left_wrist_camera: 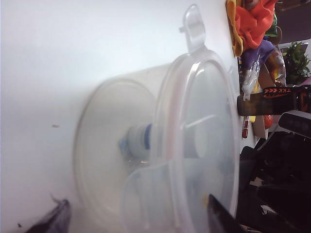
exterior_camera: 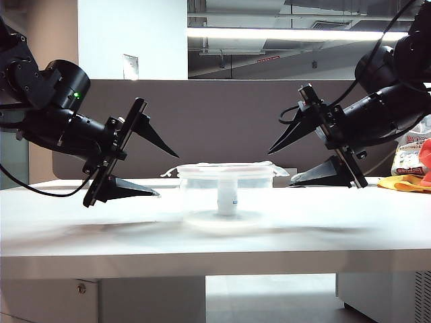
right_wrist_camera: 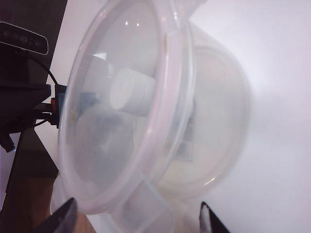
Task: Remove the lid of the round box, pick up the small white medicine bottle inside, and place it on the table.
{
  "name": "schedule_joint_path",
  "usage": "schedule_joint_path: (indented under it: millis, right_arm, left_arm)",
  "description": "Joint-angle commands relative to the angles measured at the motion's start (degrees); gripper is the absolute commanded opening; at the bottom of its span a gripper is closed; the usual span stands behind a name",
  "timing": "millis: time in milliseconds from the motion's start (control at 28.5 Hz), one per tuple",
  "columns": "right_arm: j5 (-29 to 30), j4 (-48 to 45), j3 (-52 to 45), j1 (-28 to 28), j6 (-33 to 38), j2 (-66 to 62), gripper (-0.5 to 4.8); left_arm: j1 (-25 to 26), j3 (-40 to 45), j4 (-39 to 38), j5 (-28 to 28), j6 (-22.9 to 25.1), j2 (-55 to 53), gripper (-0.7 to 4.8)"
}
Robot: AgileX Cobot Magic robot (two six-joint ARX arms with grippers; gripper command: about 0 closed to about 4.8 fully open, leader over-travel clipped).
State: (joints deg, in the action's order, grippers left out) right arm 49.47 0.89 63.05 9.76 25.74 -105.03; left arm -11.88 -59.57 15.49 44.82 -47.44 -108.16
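Round box (exterior_camera: pixel 225 196) sits mid-table (exterior_camera: pixel 81 229), lid (exterior_camera: pixel 225 168) on top. Small white medicine bottle (exterior_camera: pixel 227 199) upright inside (cap up). Left gripper (exterior_camera: pixel 165 173) at box's 9 o'clock, jaws spread wide, holding nothing. Right gripper (exterior_camera: pixel 281 166) at 3 o'clock, likewise agape, empty, clear of lid.

Dark brown divider panel (exterior_camera: pixel 222 121) behind, orange and yellow cloth (exterior_camera: pixel 407 183) at far right, packaged goods (exterior_camera: pixel 409 156) beside it
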Motion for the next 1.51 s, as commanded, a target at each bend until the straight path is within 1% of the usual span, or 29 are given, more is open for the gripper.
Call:
schedule_joint_path:
  millis: [35,105,176,211,316,387,457,984,1019,1089,1300,1335,1371,1406,1441,1511]
  right_arm:
    - [0.15,-1.22,0.20,0.00,0.72,0.26,3.22]
    - [0.17,-1.20,0.20,0.00,0.87,0.26,3.18]
    - [0.17,-1.20,0.20,0.00,0.87,0.26,2.58]
    - [0.17,-1.22,0.20,0.00,0.87,0.26,2.49]
    - [0.17,-1.25,0.20,0.00,0.87,0.26,2.49]
    - [0.17,-1.27,0.20,0.00,0.87,0.26,2.49]
    - [0.17,-1.25,0.20,0.00,0.87,0.26,2.49]
    - [0.17,-1.16,0.20,0.00,0.87,0.26,2.26]
    - [0.20,-1.16,0.20,0.00,0.90,0.26,2.13]
    - [0.20,-1.16,0.20,0.00,0.90,0.26,1.43]
    - [0.20,-1.16,0.20,0.00,0.90,0.26,1.38]
    - [0.22,-1.16,0.20,0.00,0.90,0.26,1.38]
    - [0.22,-1.14,0.20,0.00,0.90,0.26,1.38]
    - [0.22,-1.11,0.20,0.00,0.90,0.26,1.38]
    - [0.24,-1.09,0.20,0.00,0.90,0.26,1.38]
    - [0.26,-1.09,0.20,0.00,0.90,0.26,1.38]
  left_arm:
    - [-0.07,-0.31,1.40,-0.02,0.31,-0.17,3.26]
    - [-0.07,-0.33,1.46,-0.59,0.31,-0.20,2.80]
    - [-0.07,-0.33,2.08,-0.83,0.31,-0.20,2.68]
    - [-0.07,-0.33,2.29,-0.87,0.28,-0.20,2.68]
    - [-0.07,-0.35,2.62,-0.87,0.31,-0.20,2.59]
    - [-0.07,-0.35,2.67,-0.85,0.31,-0.20,2.12]
    - [-0.07,-0.37,3.17,-0.85,0.28,-0.20,1.81]
    - [-0.09,-0.46,3.48,0.46,0.24,-0.20,1.78]
    - [-0.09,-0.46,3.48,0.57,0.22,-0.20,1.78]
    - [-0.11,-0.46,3.48,1.09,0.22,-0.20,1.78]
    - [-0.13,-0.46,3.45,2.03,0.24,-0.20,1.71]
    - [-0.13,-0.46,3.48,2.21,0.24,-0.20,1.65]
    - [-0.13,-0.46,3.48,2.49,0.28,-0.20,1.44]
    - [-0.13,-0.46,3.48,2.84,0.28,-0.20,1.05]
    - [-0.13,-0.46,3.50,2.95,0.31,-0.20,0.79]
    - [-0.13,-0.46,3.48,3.02,0.48,-0.20,0.71]
